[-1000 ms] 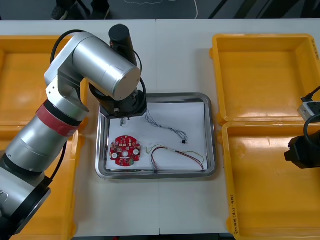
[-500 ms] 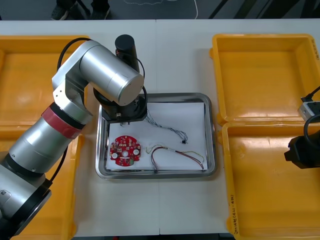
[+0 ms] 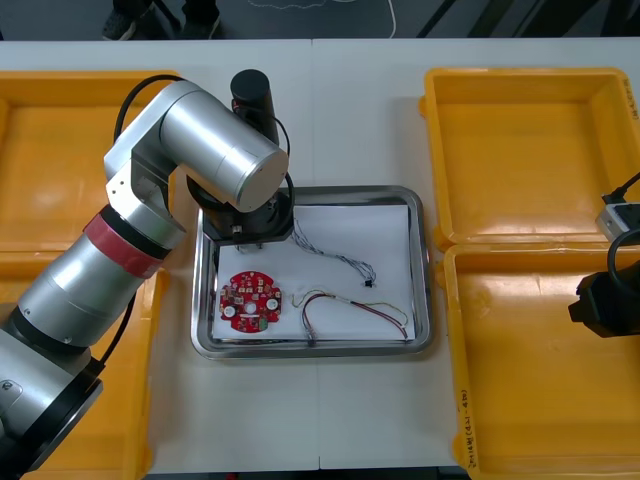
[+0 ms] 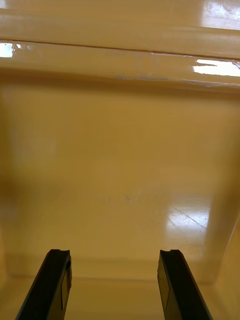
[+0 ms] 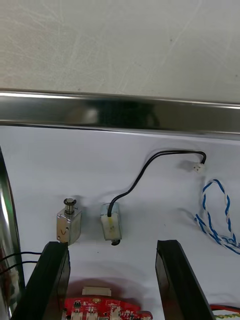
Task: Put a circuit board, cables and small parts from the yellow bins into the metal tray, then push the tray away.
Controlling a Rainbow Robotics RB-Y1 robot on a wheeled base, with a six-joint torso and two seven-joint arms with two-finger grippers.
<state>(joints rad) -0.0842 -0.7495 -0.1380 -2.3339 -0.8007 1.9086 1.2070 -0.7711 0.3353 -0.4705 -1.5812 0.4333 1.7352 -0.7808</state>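
My left gripper (image 3: 250, 230) hangs over the far left corner of the metal tray (image 3: 424, 290), which is white inside. In the left wrist view the left gripper (image 5: 116, 280) is open, and two small metal parts (image 5: 68, 227) lie on the white just beyond its fingertips. One of these, a small part (image 5: 111, 222), trails a black cable (image 5: 150, 167). Close to the fingers lies the round red circuit board (image 3: 250, 301). A twisted blue and white cable (image 3: 338, 258) and a red and yellow cable (image 3: 355, 310) also lie in the tray. My right gripper (image 3: 603, 300) is open over the near right bin.
Yellow bins flank the tray: far left (image 3: 50, 160), near left (image 3: 110, 420), far right (image 3: 530, 150) and near right (image 3: 540, 370). The right wrist view shows bare orange bin floor (image 4: 120, 175) beyond the fingers. Bare table (image 3: 350, 110) lies beyond the tray.
The left arm shifted a little over the tray's far left corner early on, then held still. The right arm has not moved.
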